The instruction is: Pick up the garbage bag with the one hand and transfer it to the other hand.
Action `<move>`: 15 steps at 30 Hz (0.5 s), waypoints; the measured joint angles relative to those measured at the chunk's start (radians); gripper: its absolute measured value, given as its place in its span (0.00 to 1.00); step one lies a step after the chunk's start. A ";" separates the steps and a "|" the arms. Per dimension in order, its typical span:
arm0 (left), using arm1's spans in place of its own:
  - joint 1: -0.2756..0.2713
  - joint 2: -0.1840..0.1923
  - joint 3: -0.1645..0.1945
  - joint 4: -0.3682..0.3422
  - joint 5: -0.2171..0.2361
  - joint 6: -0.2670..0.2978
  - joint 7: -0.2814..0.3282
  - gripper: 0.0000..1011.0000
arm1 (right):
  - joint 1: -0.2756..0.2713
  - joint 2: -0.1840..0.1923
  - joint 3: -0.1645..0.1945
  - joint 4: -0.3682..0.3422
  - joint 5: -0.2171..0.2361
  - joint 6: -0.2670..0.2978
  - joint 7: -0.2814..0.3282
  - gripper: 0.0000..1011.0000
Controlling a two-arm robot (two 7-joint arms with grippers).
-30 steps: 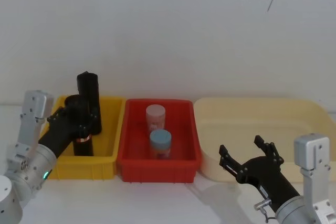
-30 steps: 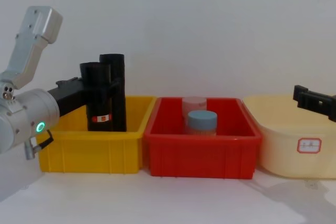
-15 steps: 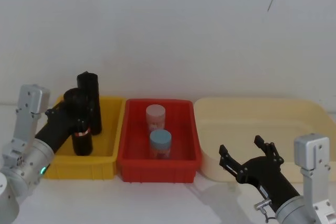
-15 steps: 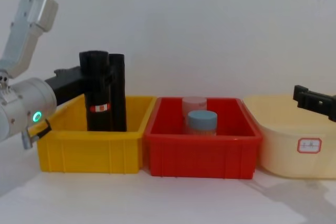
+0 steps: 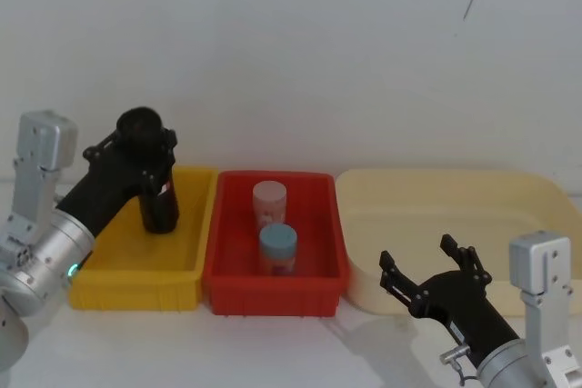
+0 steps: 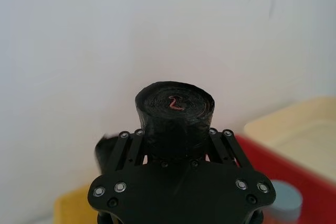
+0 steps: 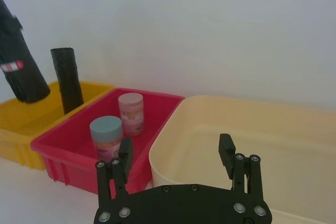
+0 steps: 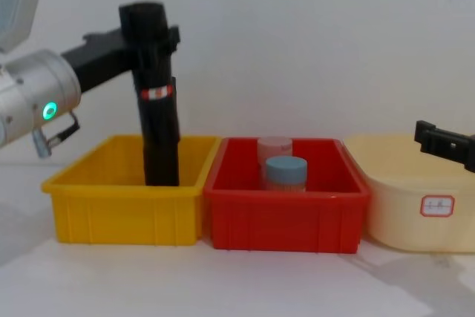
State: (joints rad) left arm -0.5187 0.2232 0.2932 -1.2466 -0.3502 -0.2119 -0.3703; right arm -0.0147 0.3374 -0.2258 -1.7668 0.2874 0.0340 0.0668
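The garbage bag (image 8: 151,64), a tall black roll with a red-and-white label band, hangs above the yellow bin (image 8: 122,206). My left gripper (image 8: 148,38), on the silver arm with the green ring, is shut on its upper part. The left wrist view shows the bag's top end (image 6: 175,109) between the fingers (image 6: 131,148). In the head view the left gripper (image 5: 145,154) holds the bag (image 5: 138,124) over the bin's back right. My right gripper (image 5: 416,253) is open and holds nothing, low in front of the cream tub. From the right wrist the lifted bag (image 7: 18,72) leans a little.
A plain black roll (image 7: 67,80) stands in the yellow bin (image 5: 136,274), just behind the lifted bag. The red bin (image 5: 273,290) in the middle holds a pink-lidded jar (image 5: 269,199) and a blue-lidded jar (image 5: 277,244). A large cream tub (image 5: 455,206) sits at the right.
My left gripper has risen with the garbage bag, lifting it from inside the yellow bin to above its rim. The right arm has not moved.
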 joint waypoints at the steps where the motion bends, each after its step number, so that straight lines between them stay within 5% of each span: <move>1: 0.000 0.000 0.000 -0.008 -0.004 -0.002 -0.007 0.45 | 0.000 0.000 0.000 0.000 0.000 0.000 0.000 0.99; 15: -0.015 -0.008 0.027 -0.106 -0.092 -0.011 -0.136 0.45 | 0.000 0.000 0.000 0.000 0.000 0.000 0.000 0.99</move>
State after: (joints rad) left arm -0.5337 0.2154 0.3202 -1.3522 -0.4418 -0.2228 -0.5063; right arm -0.0146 0.3374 -0.2258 -1.7668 0.2874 0.0341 0.0668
